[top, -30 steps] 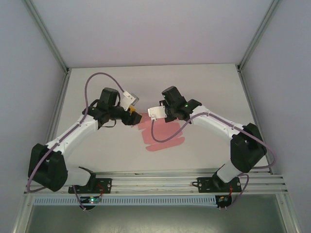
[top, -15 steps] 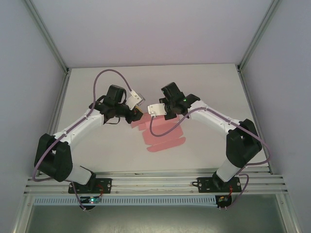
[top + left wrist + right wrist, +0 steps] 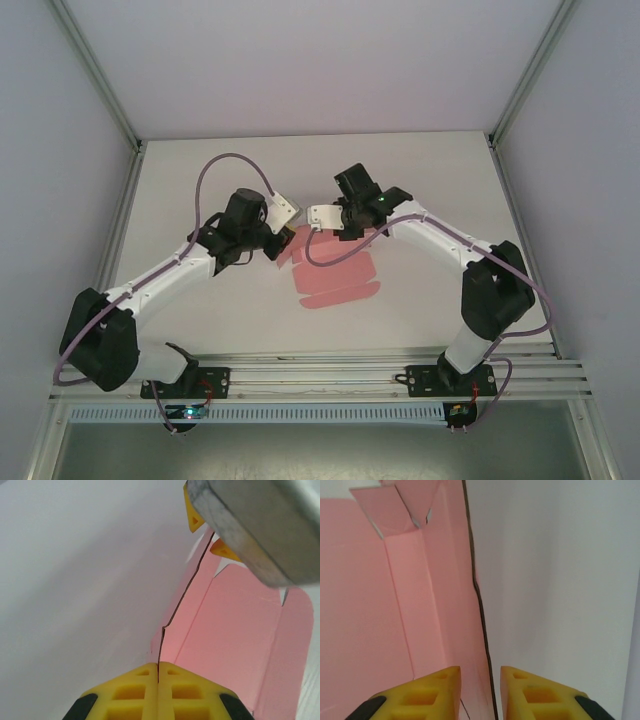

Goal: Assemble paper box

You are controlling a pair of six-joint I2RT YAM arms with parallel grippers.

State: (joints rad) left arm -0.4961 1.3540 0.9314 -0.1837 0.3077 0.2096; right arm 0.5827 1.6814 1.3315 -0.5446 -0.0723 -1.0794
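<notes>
The pink paper box (image 3: 338, 276) is a flat die-cut sheet lying mid-table, its far edge raised between the two arms. My left gripper (image 3: 283, 241) is at the sheet's far left side. In the left wrist view its yellow jaws (image 3: 158, 666) are shut on the thin edge of the sheet (image 3: 240, 625). My right gripper (image 3: 333, 222) is at the far right part of the sheet. Its jaws (image 3: 480, 672) stand apart, and the upright edge of the sheet (image 3: 365, 605) runs between them untouched. Both of its yellow fingertips (image 3: 192, 517) appear in the left wrist view.
The white table (image 3: 200, 180) is bounded by grey walls and aluminium posts. A metal rail (image 3: 320, 372) carrying both arm bases runs along the near edge. Purple cables (image 3: 225, 160) loop above each arm.
My left gripper has swung right to the sheet and closed on its edge. My right gripper, shut before, has opened its jaws and shifted slightly toward the back.
</notes>
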